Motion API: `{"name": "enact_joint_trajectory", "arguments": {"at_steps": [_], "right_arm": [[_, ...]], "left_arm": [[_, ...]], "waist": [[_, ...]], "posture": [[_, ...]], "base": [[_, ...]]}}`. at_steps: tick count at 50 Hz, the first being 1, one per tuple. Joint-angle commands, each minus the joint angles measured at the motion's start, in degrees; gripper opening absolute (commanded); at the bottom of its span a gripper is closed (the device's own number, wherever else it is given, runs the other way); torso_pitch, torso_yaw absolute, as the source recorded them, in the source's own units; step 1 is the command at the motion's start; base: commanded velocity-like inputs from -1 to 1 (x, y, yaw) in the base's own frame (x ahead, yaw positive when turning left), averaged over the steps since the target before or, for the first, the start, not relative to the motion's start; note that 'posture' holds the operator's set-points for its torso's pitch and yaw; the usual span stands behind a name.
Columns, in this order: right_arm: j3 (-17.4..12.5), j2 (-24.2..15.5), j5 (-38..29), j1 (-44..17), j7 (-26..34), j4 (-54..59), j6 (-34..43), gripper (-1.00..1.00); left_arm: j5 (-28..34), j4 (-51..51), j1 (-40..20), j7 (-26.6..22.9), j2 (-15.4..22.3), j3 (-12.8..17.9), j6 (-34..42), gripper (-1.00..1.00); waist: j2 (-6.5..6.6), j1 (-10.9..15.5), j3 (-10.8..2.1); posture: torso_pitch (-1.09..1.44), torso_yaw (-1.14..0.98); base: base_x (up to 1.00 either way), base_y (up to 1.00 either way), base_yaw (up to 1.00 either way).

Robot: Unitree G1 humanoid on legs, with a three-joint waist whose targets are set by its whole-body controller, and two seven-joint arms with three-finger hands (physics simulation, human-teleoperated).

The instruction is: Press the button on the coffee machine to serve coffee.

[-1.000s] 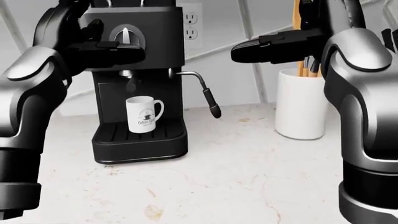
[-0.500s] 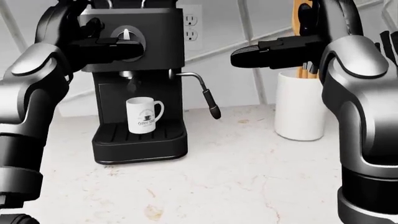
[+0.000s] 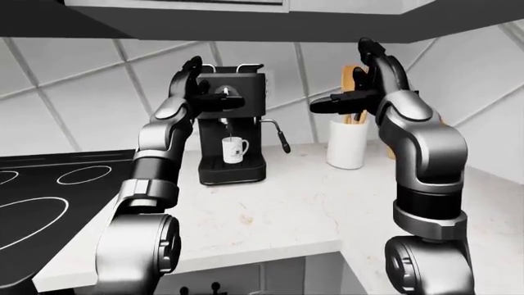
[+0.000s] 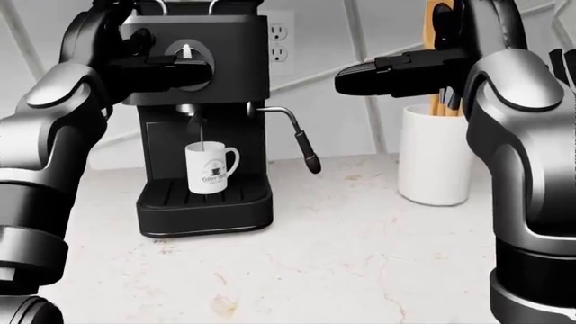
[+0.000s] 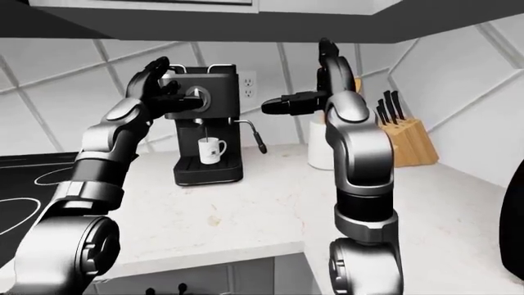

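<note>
The desk (image 4: 360,236) is broad pale stone, with a black cooktop (image 3: 49,196) at the left of the left-eye view. The coffee machine (image 4: 202,135) stands against the tiled wall, and a thin stream is falling from its spout into the white mug (image 4: 208,167) on the drip tray, so the serve looks under way. The left robot hand (image 4: 153,64) sits at the round button (image 4: 186,54), fingers stretched flat across the machine's face, gripping nothing. The right robot hand (image 4: 396,71) hangs in the air with fingers extended, empty, just before the white utensil crock (image 4: 435,152).

My worries: a hard shove on the button could shift the machine and jog the mug out from under the stream. A careless swing of the right arm could topple the crock. A second press might cut the pour short.
</note>
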Motion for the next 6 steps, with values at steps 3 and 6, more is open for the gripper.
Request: {"name": "enact_joint_trajectory", "arguments": {"at_steps": [3, 6], "right_arm": [[-0.2, -0.4, -0.1, -2.3, -0.3, -1.1, -1.3, 1.0], [-0.1, -0.4, -0.1, -2.1, -0.3, -1.2, -1.2, 1.0]], "left_arm": [[-0.2, -2.0, -2.5, -0.1, 0.4, 0.2, -1.7, 1.0], [-0.2, -1.6, -2.4, -0.1, 0.3, 0.2, -2.1, 1.0]], "waist": [[0.04, -0.1, 0.06], [0.06, -0.1, 0.08]], "posture": [[-0.72, 0.0], [-0.72, 0.0]], "base": [[0.0, 0.0, 0.0], [0.0, 0.0, 0.0]]}}
